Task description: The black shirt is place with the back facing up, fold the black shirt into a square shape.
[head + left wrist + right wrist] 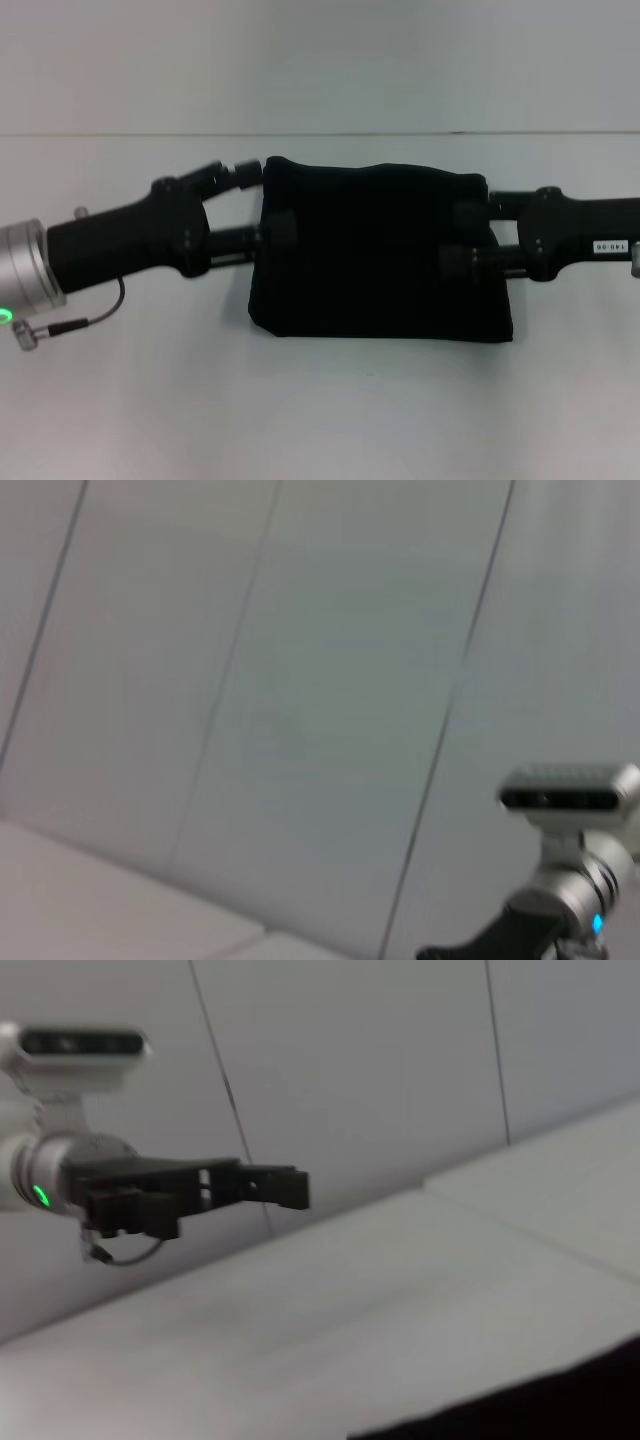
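The black shirt (385, 255) is lying folded into a compact, roughly rectangular bundle on the white table (320, 410), near the middle of the head view, with its upper edge slightly rumpled and its lower edge spreading a little wider. The left gripper (262, 205) is reaching in from the left side, its two black fingers (238, 240) spread apart, both hovering well above the left edge of the shirt; they are not pinching fabric, though black is blending into black. The right gripper (478, 235) is coming in from the right side in the same manner, its fingers (470, 262) parted and hovering above the shirt's right edge, and again no firm grasp can be made out. In the right wrist view, the left gripper (285, 1188) is showing against a pale panelled wall (380, 1070), with a dark strip of shirt (560, 1400) at the lower corner. The left wrist view is showing mostly the wall (300, 680) and the other arm's wrist camera (570, 790).
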`<act>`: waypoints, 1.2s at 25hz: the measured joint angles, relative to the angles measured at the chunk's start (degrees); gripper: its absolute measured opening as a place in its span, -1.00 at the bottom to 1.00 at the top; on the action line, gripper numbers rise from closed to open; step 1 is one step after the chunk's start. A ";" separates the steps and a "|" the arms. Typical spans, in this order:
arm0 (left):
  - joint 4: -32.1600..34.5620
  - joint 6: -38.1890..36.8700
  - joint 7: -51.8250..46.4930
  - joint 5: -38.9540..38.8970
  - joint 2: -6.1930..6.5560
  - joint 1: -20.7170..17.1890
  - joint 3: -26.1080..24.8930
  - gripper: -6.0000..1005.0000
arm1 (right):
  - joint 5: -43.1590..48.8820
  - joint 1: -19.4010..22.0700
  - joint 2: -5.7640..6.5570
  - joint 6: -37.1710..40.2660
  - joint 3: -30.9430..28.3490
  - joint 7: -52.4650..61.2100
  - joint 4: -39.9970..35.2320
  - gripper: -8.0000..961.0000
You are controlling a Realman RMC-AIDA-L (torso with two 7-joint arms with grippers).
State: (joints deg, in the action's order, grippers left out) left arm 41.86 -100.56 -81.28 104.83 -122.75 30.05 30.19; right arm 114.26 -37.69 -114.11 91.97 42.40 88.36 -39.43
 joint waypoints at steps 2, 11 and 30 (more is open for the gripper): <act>0.36 -0.33 0.13 2.57 0.03 -0.04 -0.02 0.86 | 2.05 -0.29 0.01 -0.19 0.03 1.07 -0.02 0.68; 0.91 -0.25 0.69 9.33 0.16 0.66 0.51 0.86 | 3.16 -0.46 -0.70 -0.21 0.25 1.07 -0.03 0.68; 0.26 4.19 1.55 9.60 0.23 1.57 0.73 0.86 | 3.16 -0.81 -0.16 -2.40 0.41 0.84 -0.04 0.68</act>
State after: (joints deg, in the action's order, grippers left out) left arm 42.12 -96.36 -79.73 114.44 -122.52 31.62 30.92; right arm 117.43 -38.50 -114.28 89.57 42.82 89.20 -39.46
